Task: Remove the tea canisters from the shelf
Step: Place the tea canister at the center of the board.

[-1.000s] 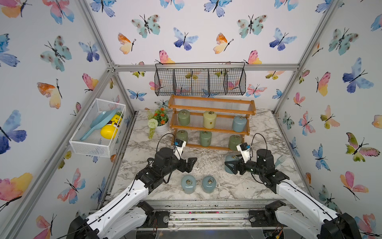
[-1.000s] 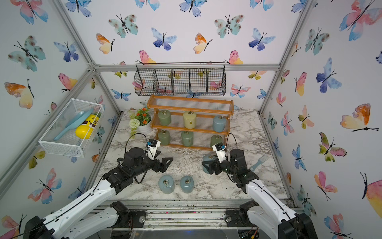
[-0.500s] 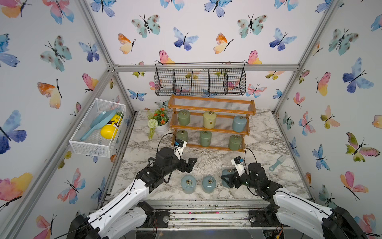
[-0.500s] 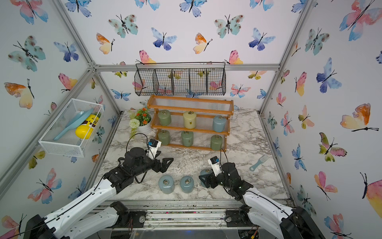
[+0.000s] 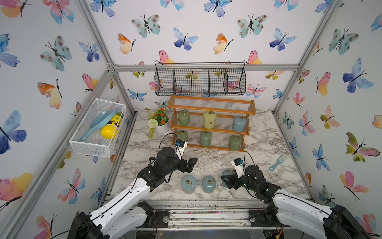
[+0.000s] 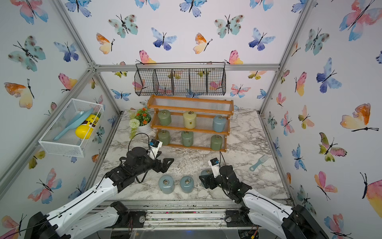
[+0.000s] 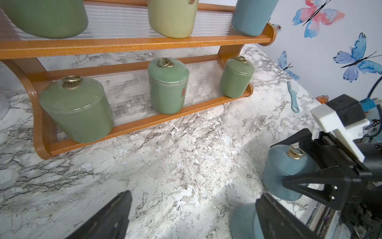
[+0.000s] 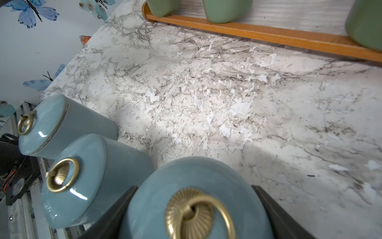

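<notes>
Diff vs 1 s ago: right arm is off the shelf (image 5: 222, 130) front and down at the near end of the bench (image 5: 217, 161). Right claw (image 5: 226, 180) is clamped round a blue jar (image 8: 196, 182), a finger on each side of the body, lid ring up. Can't tell if its base touches the bench. Left arm hasn't moved. Left claw (image 5: 189, 165) is spread wide, holds nothing, hovers btw shelf and front row.

Front row: two more blue jars (image 5: 188, 184) (image 5: 208, 184) upright, just beside each other. The gripped one is next in line on the right, w/ a claw finger in the gap. Row sits near the bench's front edge.

On the shelf, mid tier: green jar (image 5: 183, 117), cream jar (image 5: 209, 119), pale blue jar (image 5: 239, 123). Bottom tier: 3 green jars (image 5: 182, 135) (image 5: 205, 138) (image 5: 234, 142).

Room: bare marble strip btw shelf and front row. Comb (image 5: 278, 163) lies near the right wall, apart from the right arm. Flower pot (image 5: 162, 128) is just beside the shelf's left end.
</notes>
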Tool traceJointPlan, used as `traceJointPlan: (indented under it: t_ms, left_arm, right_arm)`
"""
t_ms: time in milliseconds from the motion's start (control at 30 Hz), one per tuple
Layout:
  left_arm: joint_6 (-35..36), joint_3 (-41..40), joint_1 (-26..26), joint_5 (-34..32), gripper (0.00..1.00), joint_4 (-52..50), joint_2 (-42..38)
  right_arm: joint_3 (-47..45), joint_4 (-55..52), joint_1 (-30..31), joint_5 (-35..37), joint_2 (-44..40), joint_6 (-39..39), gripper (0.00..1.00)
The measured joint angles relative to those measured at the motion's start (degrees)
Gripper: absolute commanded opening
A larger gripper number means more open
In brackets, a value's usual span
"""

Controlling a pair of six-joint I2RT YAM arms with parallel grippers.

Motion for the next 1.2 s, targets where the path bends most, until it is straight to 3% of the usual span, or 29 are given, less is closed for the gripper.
traceJointPlan:
  t_ms: [300,800,1200]
  left_arm:
    - [0.68,0.00,0.02,0.11,0.98,0.02,0.46]
    - [0.87,0.00,0.02,0.39,0.98,0.04,1.05]
    - [0.85,-0.02,0.00,0.57,0.98,0.04,1.05]
  right_arm:
    - [0.70,0.76,4.74,5.22,1.38,1.60,0.84]
    - [0.70,-0.59,7.17,8.76,-0.70,4.63,0.92]
    - [0.81,-1.92,7.65,9.46,-1.05,6.10,0.92]
